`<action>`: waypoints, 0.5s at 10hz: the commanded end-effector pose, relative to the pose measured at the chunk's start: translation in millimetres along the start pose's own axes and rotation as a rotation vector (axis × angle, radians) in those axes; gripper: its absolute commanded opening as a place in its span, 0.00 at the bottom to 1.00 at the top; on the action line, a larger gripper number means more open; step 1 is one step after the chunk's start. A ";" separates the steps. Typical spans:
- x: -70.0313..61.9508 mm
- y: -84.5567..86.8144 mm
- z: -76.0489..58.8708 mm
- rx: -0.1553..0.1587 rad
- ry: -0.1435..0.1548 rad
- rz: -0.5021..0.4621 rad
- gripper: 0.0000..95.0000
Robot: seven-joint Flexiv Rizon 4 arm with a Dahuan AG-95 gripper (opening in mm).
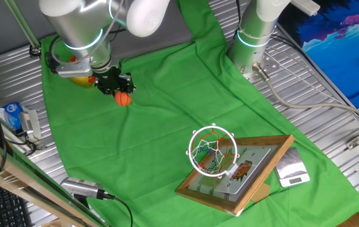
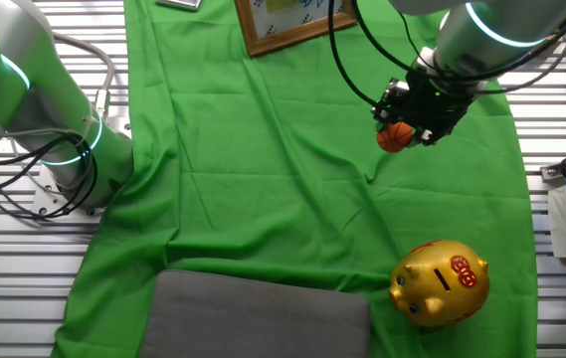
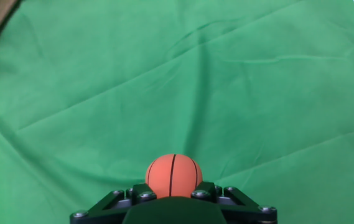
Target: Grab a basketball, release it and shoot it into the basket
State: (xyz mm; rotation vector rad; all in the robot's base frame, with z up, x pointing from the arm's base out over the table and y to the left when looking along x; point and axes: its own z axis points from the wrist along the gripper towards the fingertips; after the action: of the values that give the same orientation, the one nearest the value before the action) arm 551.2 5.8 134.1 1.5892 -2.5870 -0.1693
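Observation:
The basketball (image 1: 123,99) is a tiny orange ball with dark seams, held in my black gripper (image 1: 118,88) above the green cloth at the far left. My gripper is shut on the ball, which also shows in the other fixed view (image 2: 394,138) under the gripper (image 2: 412,117), and in the hand view (image 3: 173,176) between the fingers (image 3: 204,191). The basket (image 1: 212,151) is a white ring with white net on a wood-framed picture backboard (image 1: 255,169), well to the right and nearer. Only the backboard's edge (image 2: 292,22) shows in the other fixed view.
A gold piggy bank (image 2: 441,282) with red marks stands on the green cloth (image 2: 263,179). A grey pad (image 2: 258,316) lies at the cloth's far end. A second robot base (image 1: 255,38) stands at the back. A small scale (image 1: 291,169) sits beside the backboard.

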 end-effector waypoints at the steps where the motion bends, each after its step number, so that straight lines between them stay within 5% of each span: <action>1: 0.9 2.1 0.4 0.002 0.000 -0.006 0.00; 5: 0.9 2.1 0.4 0.004 0.006 0.082 0.00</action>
State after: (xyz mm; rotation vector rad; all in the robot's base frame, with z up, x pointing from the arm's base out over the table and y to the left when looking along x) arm 549.3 6.9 134.1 1.5047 -2.6316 -0.1599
